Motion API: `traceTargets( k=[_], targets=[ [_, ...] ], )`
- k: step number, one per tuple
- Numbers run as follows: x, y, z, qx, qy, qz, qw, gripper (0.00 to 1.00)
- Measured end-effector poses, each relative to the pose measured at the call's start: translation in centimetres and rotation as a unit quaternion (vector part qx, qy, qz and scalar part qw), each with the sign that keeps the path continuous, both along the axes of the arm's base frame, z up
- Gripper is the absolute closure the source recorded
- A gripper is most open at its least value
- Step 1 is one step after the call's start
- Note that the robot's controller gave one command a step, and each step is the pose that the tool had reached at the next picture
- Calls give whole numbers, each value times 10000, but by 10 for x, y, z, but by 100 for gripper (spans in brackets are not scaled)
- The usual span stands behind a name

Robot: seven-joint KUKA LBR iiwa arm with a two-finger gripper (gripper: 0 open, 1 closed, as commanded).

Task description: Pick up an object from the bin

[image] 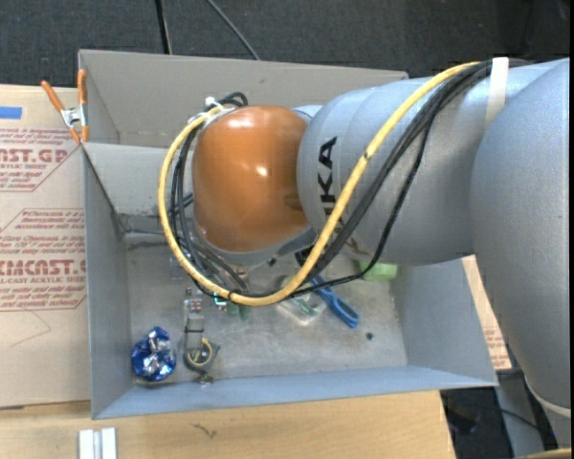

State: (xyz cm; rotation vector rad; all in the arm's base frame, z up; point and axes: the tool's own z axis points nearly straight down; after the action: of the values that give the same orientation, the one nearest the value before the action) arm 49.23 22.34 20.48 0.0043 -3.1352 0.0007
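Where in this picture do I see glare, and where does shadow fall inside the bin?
Camera view: a white glare patch sits on the top of the orange cover. Camera view: the arm shades the floor of the bin beneath it, darkest at the back left. Camera view: the shiny blue thing at the front left glints in open light.

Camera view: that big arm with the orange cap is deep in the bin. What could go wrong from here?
1. The orange cover hides the middle of the bin, so a missed or slipping pick there might go unnoticed.
2. The yellow cable loops low beside the blue-handled tool and could perhaps snag or drag it.
3. The crinkly blue ball and small metal ring lie near the front wall; a push might jam them against it.
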Motion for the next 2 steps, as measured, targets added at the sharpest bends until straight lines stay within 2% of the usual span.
traceTargets(
  k=[1,2],
  targets=[
    [20,0,-123,-4,1,733,9973,0],
    [9,24,-135,7,-17,2258,9742,0]
  ],
)
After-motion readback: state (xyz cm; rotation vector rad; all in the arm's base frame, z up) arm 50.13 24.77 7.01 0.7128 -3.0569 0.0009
